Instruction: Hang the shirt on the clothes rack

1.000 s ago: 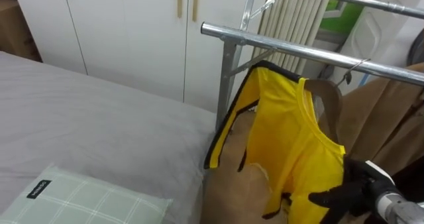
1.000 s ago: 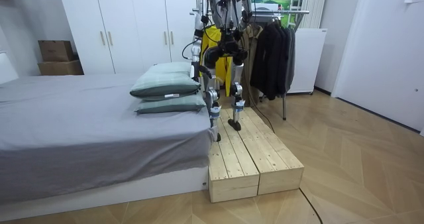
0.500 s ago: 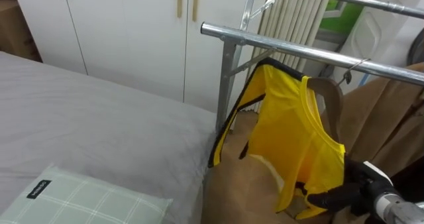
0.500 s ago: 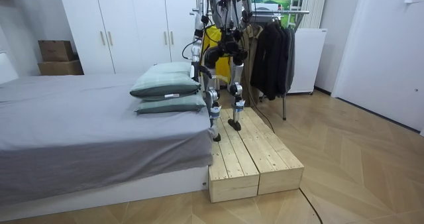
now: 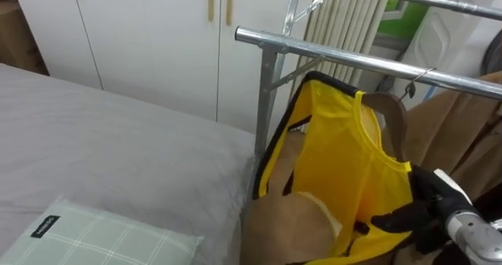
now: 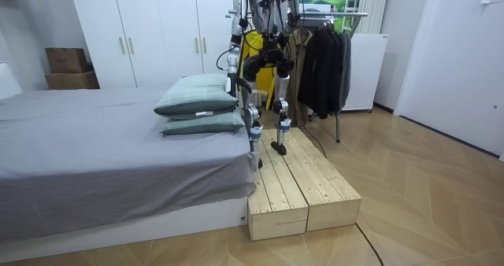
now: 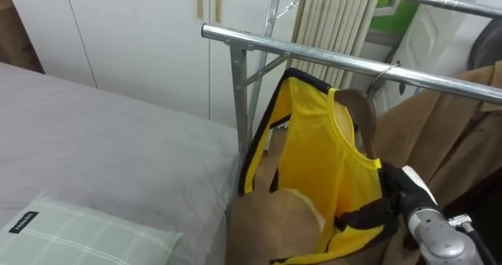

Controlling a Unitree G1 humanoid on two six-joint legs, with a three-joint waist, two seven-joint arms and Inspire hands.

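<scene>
While the robot stands on the pale wooden platform [image 6: 299,183] between the grey bed [image 5: 118,147] and the silver metal clothes rail [image 5: 329,53], the yellow sleeveless jersey with black trim [image 5: 345,163] hangs under that rail on a hanger, toward 3 o'clock in the eye views. At 4 o'clock the right hand [image 5: 427,210] holds its dark fingers open at the jersey's side. A tan coat [image 5: 455,132] hangs just beside it, at 2 o'clock. The left hand [image 6: 231,79] hangs low in the room view; whether it is clenched I cannot tell.
</scene>
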